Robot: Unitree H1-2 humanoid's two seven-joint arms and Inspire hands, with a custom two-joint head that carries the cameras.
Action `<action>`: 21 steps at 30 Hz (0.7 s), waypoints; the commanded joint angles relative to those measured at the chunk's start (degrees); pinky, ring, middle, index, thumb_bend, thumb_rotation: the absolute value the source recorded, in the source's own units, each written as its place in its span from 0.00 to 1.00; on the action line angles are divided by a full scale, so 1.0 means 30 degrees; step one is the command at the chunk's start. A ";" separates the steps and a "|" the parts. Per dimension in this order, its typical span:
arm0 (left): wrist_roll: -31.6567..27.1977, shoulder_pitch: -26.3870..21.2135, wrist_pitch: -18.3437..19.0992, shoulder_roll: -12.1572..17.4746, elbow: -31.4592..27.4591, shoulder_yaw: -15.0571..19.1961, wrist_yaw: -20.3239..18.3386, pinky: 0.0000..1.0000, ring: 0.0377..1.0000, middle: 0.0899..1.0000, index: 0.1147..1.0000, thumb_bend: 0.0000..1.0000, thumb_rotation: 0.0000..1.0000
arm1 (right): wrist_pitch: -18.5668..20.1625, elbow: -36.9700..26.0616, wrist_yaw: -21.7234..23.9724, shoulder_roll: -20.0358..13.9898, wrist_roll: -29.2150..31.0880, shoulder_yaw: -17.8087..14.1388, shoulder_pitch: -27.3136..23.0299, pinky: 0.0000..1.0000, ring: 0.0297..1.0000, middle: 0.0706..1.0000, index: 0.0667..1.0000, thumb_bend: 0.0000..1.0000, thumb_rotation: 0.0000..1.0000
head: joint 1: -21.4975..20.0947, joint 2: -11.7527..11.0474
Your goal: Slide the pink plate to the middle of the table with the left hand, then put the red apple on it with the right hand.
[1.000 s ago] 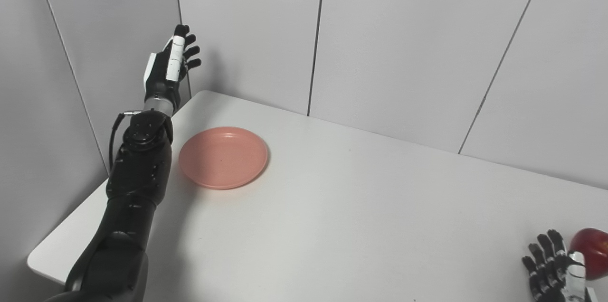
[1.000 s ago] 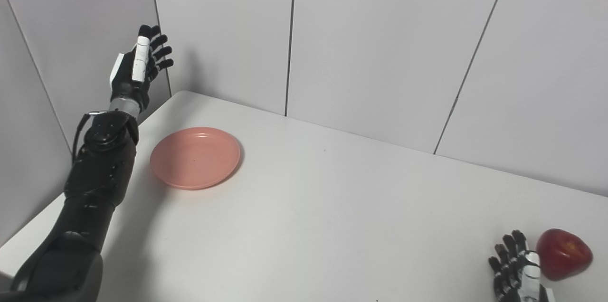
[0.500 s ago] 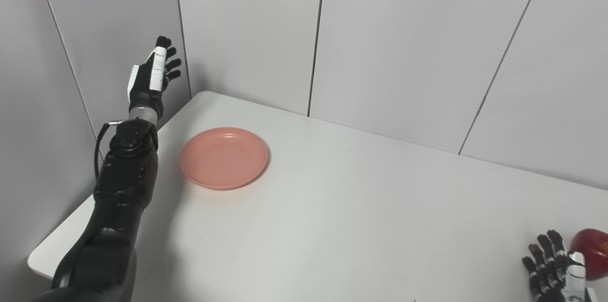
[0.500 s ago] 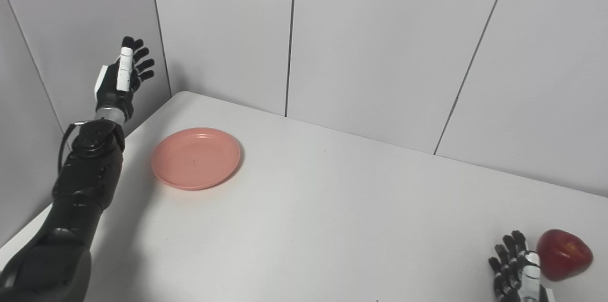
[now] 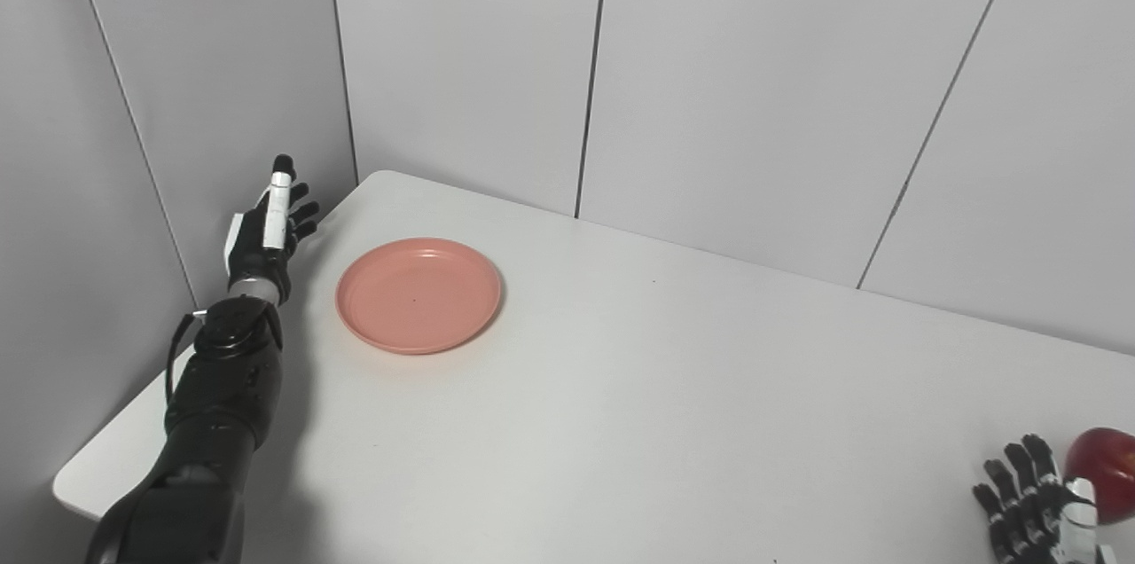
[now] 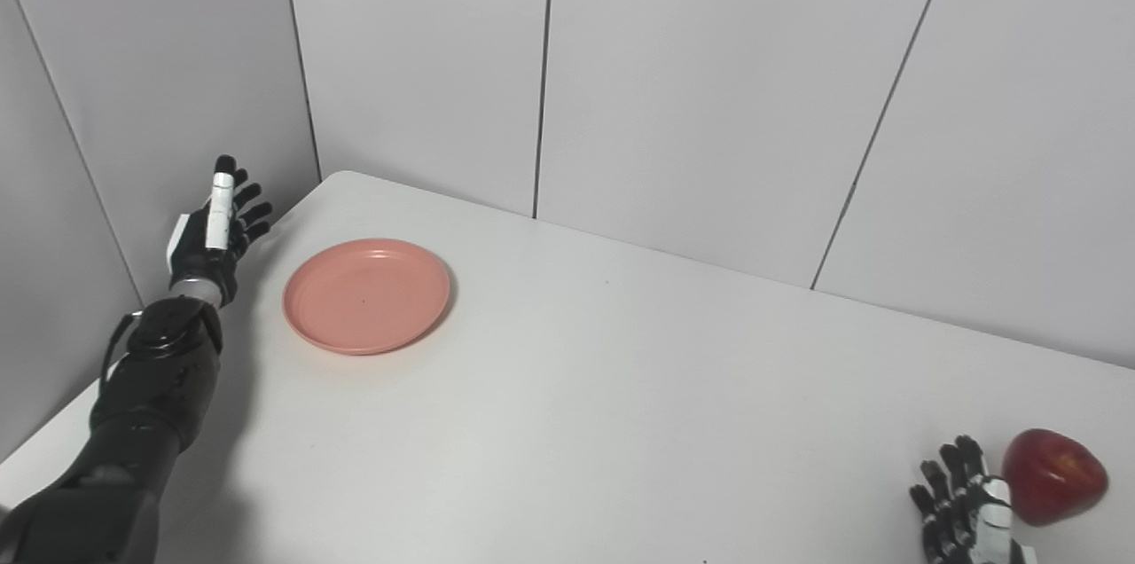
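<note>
- The left hand (image 5: 266, 231), fingers spread and empty, has dropped from high against the wall to just left of the pink plate (image 5: 418, 294), poised to push.
- The plate sits unmoved, far-left on the surface (image 5: 674, 404).
- The right hand (image 6: 966, 515) waits open beside the red apple (image 6: 1053, 475), near right.

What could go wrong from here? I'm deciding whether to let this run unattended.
The left hand is open beside the pink plate, near the table's edge and the wall; a misjudged push could tip the plate's rim. The red apple sits near the table's right side by the open right hand and could roll away if nudged.
</note>
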 commanded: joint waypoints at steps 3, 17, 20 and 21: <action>-0.0027 -0.0974 -0.1391 0.0424 0.0659 -0.0233 -0.0213 0.87 0.89 0.93 0.90 0.90 0.98 | 0.0646 -0.0041 -0.0002 0.0032 0.0201 0.0038 0.0208 0.99 0.99 1.00 1.00 0.70 1.00 | -0.0013 0.0055; -0.0338 -0.0989 -0.2251 0.0107 0.2076 -0.0771 -0.1049 0.86 0.87 0.93 0.96 0.85 0.97 | 0.0796 -0.0117 -0.0118 0.0122 0.0336 -0.0028 0.0157 0.98 0.98 1.00 0.99 0.68 1.00 | -0.0061 0.0080; -0.0368 -0.1038 -0.1726 -0.0190 0.1589 -0.0945 -0.0923 0.84 0.86 0.94 0.96 0.82 0.97 | 0.0764 -0.0190 -0.0114 0.0109 0.0276 0.0008 0.0183 0.99 0.99 1.00 0.99 0.68 1.00 | -0.0196 0.0221; -0.0381 -0.1020 -0.1587 -0.0266 0.1398 -0.1016 -0.0918 0.83 0.86 0.94 0.96 0.81 0.98 | 0.0775 -0.0219 -0.0107 0.0101 0.0274 0.0016 0.0196 0.99 0.99 1.00 1.00 0.68 1.00 | -0.0196 0.0221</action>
